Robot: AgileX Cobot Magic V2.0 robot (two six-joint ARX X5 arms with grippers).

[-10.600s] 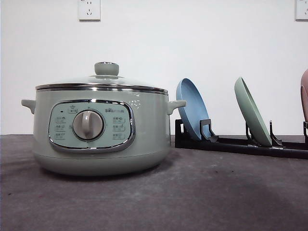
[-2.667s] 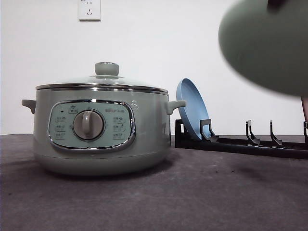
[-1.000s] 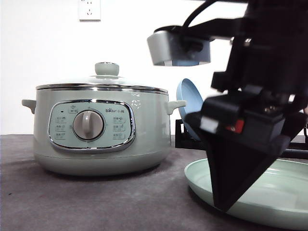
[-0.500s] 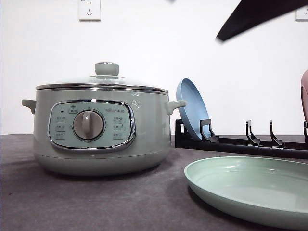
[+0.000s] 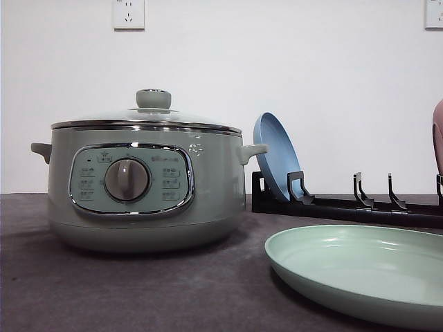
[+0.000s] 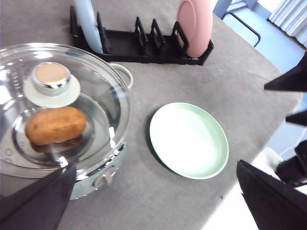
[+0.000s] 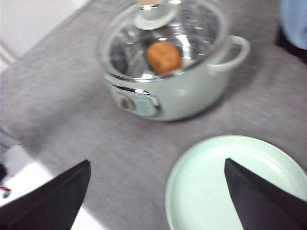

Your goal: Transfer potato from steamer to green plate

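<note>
The orange-brown potato [image 6: 55, 125] [image 7: 163, 56] lies inside the steamer [image 5: 142, 187] [image 6: 103, 172] [image 7: 182, 98], seen through the shut glass lid [image 6: 103, 103] with its knob [image 5: 153, 99]. To the steamer's right, the green plate [image 5: 360, 273] [image 6: 188, 140] [image 7: 240, 187] lies flat and empty on the grey table. High above the table between steamer and plate, my left gripper [image 6: 156, 167] is open and holds nothing. My right gripper [image 7: 156, 163] hovers open and empty, high over the table in front of the steamer and plate.
A black rack [image 5: 346, 207] [image 6: 139, 45] behind the plate holds a blue plate [image 5: 275, 162] and a pink plate [image 6: 194, 26] on edge. The table's edge [image 6: 268, 148] [image 7: 29, 158] is near both wrist cameras. Dark arm parts [image 6: 290, 81] show beyond the plate.
The right arm set the green plate flat on the table, then rose. Half a second ago a dark finger still crossed the front view's top right; now it is gone.
</note>
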